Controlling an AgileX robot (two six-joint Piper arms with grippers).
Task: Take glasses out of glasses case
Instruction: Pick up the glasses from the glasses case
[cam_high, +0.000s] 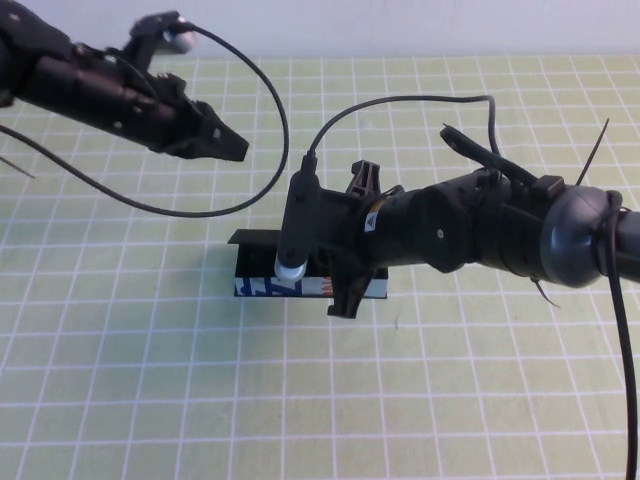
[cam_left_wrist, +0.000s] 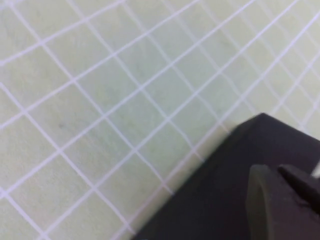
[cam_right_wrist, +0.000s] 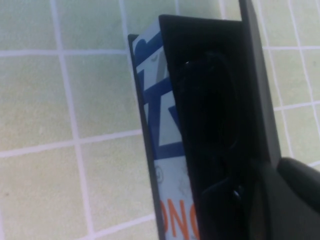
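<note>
Green gridded matting covers the desk (cam_high: 120, 380), and on it I see the glasses case (cam_right_wrist: 160, 150) standing open with the glasses (cam_right_wrist: 210, 115) inside. My right gripper (cam_high: 345, 285) has its fingers pinched on the glasses in the case. My left gripper (cam_high: 232, 146) hovers well apart at the back left; its fingers are shut.

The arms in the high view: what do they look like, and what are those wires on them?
Both arms are matte black, built of rounded, jointed segments. The right arm has a bulbous dark grey joint and a small orange mark near its wrist. Thin black cables loop loosely from each arm: one sweeps wide off the left arm. The left claw tapers to a black point; the right claw is black too.
</note>
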